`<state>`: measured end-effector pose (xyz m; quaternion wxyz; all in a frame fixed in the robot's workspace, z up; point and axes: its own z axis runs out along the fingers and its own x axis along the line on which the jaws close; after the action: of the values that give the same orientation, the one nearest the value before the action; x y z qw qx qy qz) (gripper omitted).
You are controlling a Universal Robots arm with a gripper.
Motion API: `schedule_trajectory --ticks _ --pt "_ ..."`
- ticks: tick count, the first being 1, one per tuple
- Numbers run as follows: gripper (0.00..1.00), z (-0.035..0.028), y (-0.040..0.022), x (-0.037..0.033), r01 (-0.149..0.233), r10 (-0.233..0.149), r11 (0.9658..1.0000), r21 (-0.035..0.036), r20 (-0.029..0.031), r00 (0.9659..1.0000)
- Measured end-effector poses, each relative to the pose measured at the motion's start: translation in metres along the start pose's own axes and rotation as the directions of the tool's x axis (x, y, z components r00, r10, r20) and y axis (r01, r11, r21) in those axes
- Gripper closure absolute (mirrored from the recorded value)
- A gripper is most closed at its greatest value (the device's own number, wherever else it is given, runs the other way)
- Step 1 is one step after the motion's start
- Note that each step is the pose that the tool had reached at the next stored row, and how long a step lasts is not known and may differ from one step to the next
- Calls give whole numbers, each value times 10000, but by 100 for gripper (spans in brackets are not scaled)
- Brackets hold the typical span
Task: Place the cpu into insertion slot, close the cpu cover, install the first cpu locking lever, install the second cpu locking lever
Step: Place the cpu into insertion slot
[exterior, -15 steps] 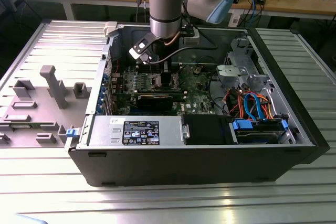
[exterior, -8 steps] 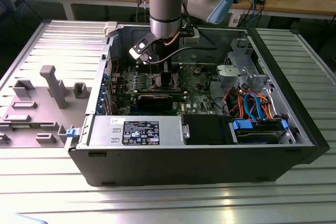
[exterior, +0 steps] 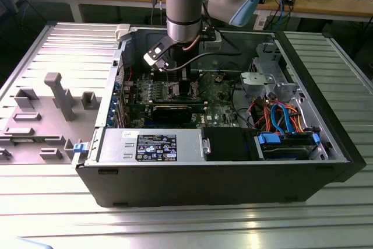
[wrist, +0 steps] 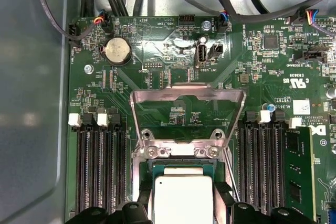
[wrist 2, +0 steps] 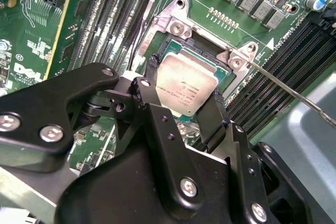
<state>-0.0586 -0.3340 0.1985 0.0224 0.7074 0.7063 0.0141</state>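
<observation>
cpu (wrist 2: 186, 85), gripped edgewise by the tool (wrist 2: 185, 79) — over the insertion slot (wrist 2: 199, 50), cpu cover (wrist: 152, 96) raised

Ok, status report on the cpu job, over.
Gripper jaws shut on the cpu, at the insertion slot; cpu cover raised open; nothing blocking the slot.

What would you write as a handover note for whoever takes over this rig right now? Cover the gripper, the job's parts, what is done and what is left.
The gripper is shut on the cpu, inside the computer case.
The cpu sits at the insertion slot; I cannot tell whether it is fully seated.
The cpu cover is swung open, standing up at one edge of the slot.
Done: cpu is at the slot.
Left: closing the cover and latching both levers; one locking lever angles away from the slot, unlatched.
</observation>
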Motion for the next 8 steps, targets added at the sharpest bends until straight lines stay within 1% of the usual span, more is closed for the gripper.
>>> schedule_trajectory --ticks 3,8 --pt "46 21 -1 -1 -9 9 10000 6 4 10000" --pt "46 23 0 0 -11 11 10000 1 -3 10000"
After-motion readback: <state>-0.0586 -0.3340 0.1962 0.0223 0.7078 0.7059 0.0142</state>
